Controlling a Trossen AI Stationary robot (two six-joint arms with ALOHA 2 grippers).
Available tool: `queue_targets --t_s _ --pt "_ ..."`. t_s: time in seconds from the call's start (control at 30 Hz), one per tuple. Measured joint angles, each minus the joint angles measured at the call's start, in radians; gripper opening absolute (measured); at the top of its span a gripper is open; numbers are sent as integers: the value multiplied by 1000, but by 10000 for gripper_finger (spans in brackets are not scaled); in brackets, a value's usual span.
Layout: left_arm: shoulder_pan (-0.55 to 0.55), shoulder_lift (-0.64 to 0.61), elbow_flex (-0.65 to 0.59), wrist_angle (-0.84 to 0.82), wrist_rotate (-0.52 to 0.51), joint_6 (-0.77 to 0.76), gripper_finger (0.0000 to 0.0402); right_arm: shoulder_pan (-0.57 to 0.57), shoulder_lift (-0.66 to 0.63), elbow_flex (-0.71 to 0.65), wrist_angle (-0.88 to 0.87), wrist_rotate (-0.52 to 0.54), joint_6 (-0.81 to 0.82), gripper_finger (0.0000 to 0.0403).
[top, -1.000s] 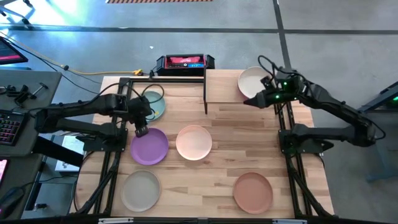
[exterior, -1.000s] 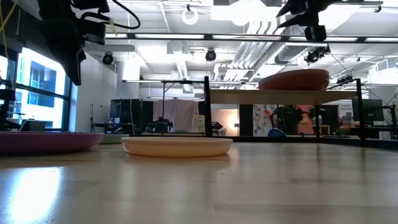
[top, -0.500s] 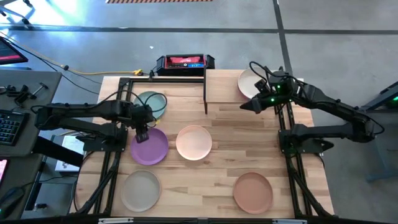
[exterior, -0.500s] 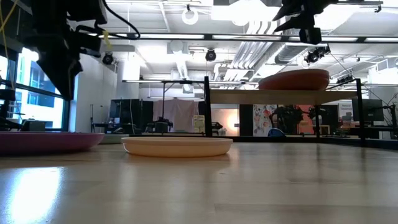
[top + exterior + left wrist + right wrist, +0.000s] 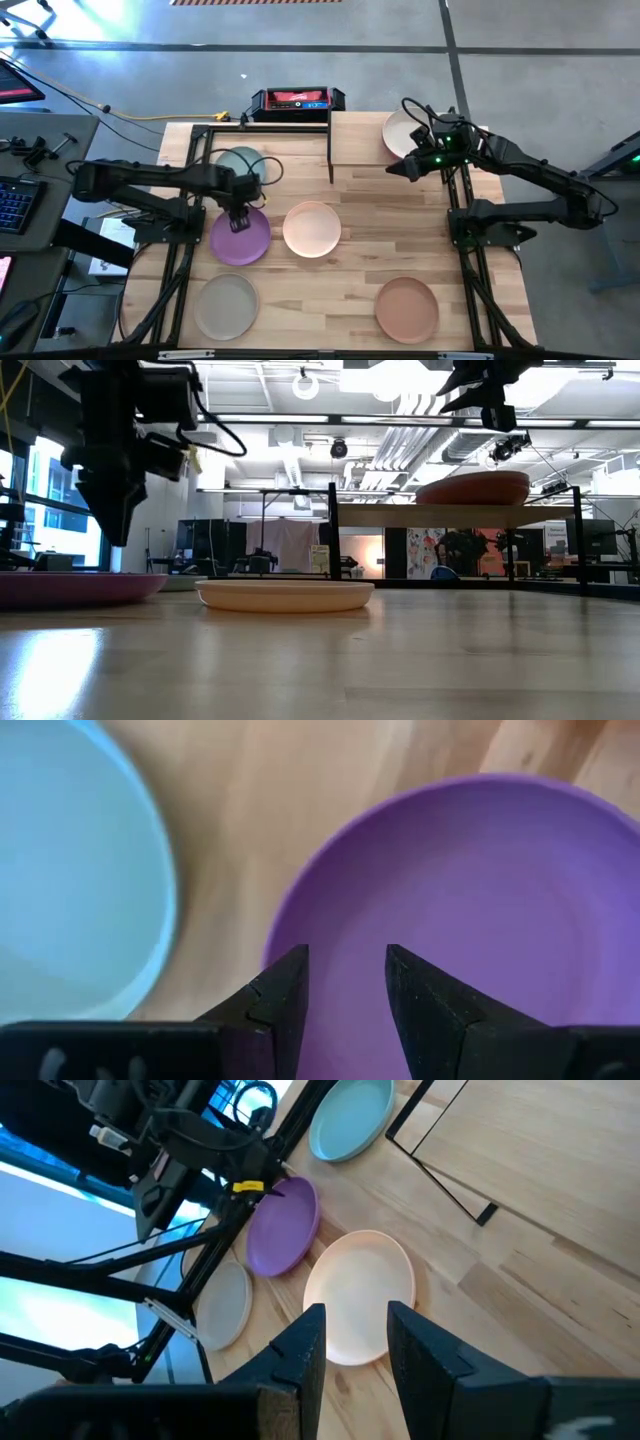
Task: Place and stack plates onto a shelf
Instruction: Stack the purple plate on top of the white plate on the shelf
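- The left pincer (image 5: 238, 214) is seen with its fingers spread and nothing between them, hanging over the far rim of the purple plate (image 5: 240, 237); in the left wrist view the rim (image 5: 290, 910) lies just ahead of the two finger tips.
- Whether the fingers already touch the plate cannot be told (the low view shows the arm above it, not the contact).
- Just beside the purple plate, on its far side, the teal plate (image 5: 243, 166) is found, and on its other side the peach plate (image 5: 312, 229); a beige plate (image 5: 226, 305) and a terracotta plate (image 5: 406, 307) are placed near the front edge of the table (image 5: 350, 290).
- The shelf (image 5: 362, 137) stands at the far side of the table, and one cream plate (image 5: 400, 131) is already set on it.
- The right pincer (image 5: 408, 166) is held beside this plate, fingers parted and empty.
- A risk is judged here: if the rim is taken too shallow, the plate can slip out or tilt when it is lifted.
- If the pincer is lowered off the rim, the plate can be pushed against the teal plate.
- On the way to the shelf, the two arms could come close, since the right arm waits there.
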Motion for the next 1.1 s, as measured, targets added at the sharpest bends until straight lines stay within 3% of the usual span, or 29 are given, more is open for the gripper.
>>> queue_targets --t_s 0.3,0.73,1.1 --pt "0 42 0 154 36 0 124 0 0 0 0 0 -3 89" --pt "0 45 0 222 -15 250 124 0 0 0 0 3 -3 89" --pt "0 182 -6 223 -15 345 124 0 0 0 0 4 0 89"
